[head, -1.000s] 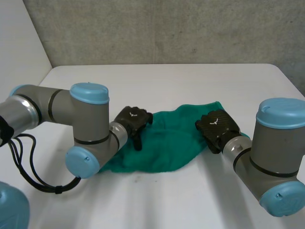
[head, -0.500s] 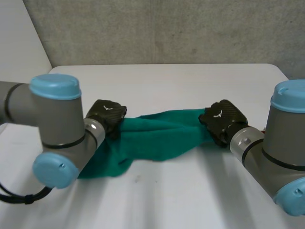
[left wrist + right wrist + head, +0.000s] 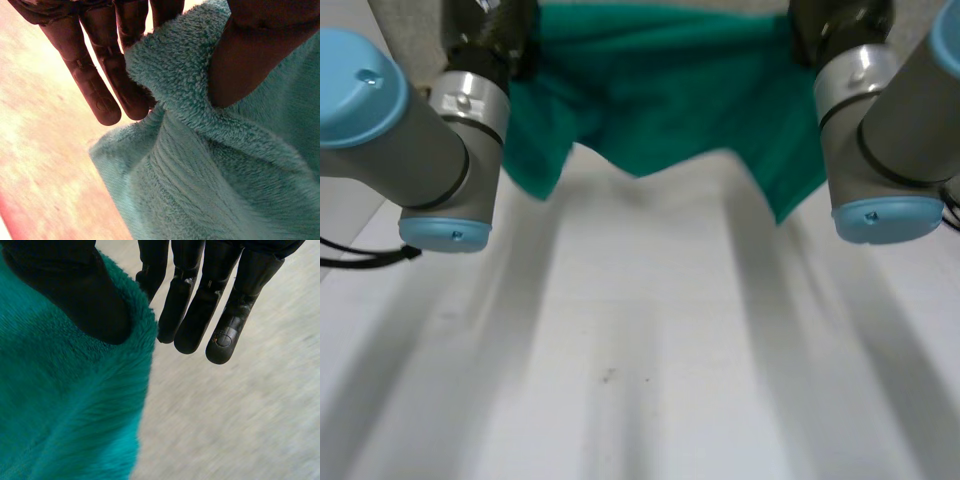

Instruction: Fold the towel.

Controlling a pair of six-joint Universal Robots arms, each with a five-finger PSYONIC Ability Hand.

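Note:
The green towel (image 3: 660, 90) hangs in the air above the white table (image 3: 640, 360), stretched between my two hands, with its lower edge sagging in the middle. My left hand (image 3: 498, 28) holds the towel's upper left corner. In the left wrist view its thumb (image 3: 260, 50) presses the towel (image 3: 215, 175) against straight fingers (image 3: 100, 80). My right hand (image 3: 822, 25) holds the upper right corner. In the right wrist view its thumb (image 3: 75, 290) pins the towel (image 3: 65, 405) edge against the fingers (image 3: 200, 310).
Both forearms rise on either side of the towel, the left arm (image 3: 440, 160) and the right arm (image 3: 880, 140). A grey wall stands behind the table.
The towel lay bunched on the table a second ago. The left hand closed on its left end, then both arms spread apart and raised it high off the table.

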